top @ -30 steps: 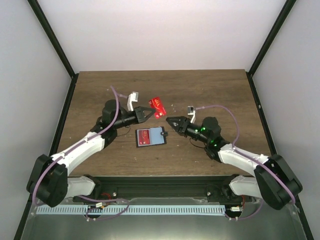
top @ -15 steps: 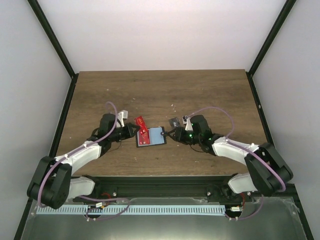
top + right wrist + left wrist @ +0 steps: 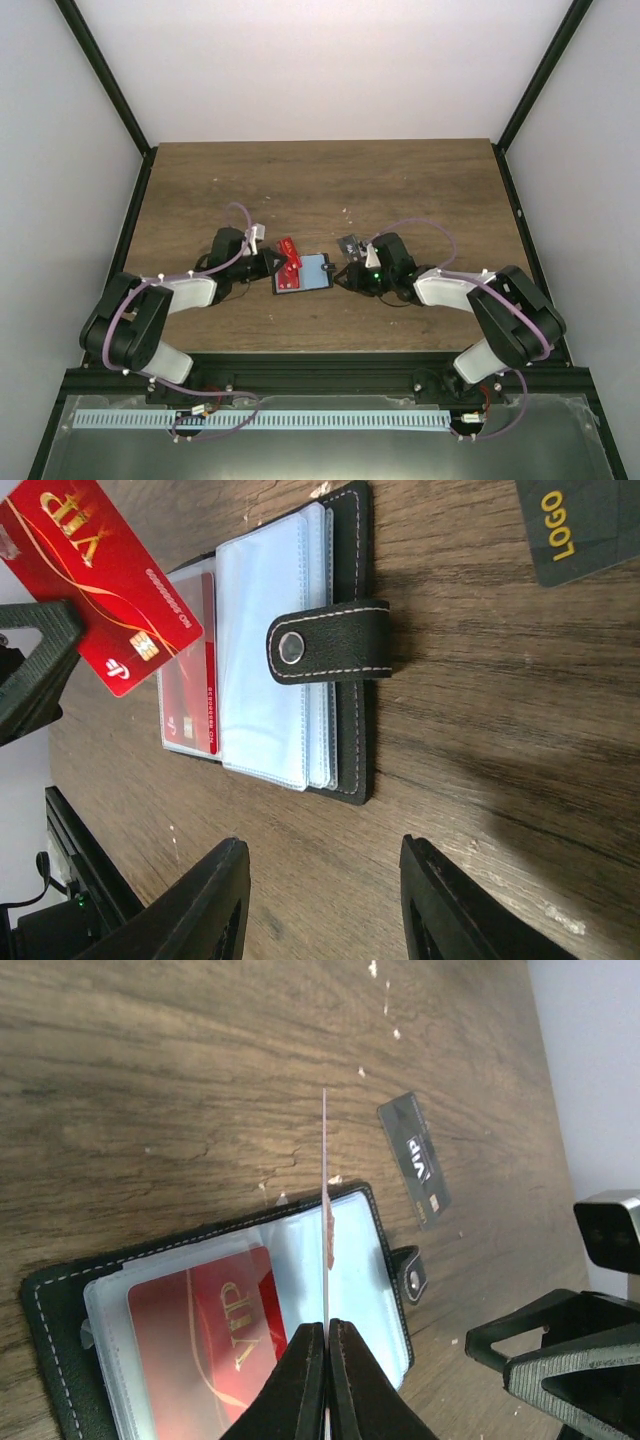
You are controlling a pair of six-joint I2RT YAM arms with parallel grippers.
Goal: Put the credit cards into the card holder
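Wood table (image 3: 400, 180) | L pincer (image 3: 326, 1332) clamped on red card (image 3: 95, 580) over open card holder (image 3: 352, 630) | R pincer (image 3: 325, 875) half open, empty

Arms (image 3: 185, 290) white w/ black joints, purple cables (image 3: 425, 222); green LED (image 3: 376, 277), prob. right wrist.

Left gripper (image 3: 327, 1326) clamped tight; right gripper (image 3: 320, 846) spread apart.
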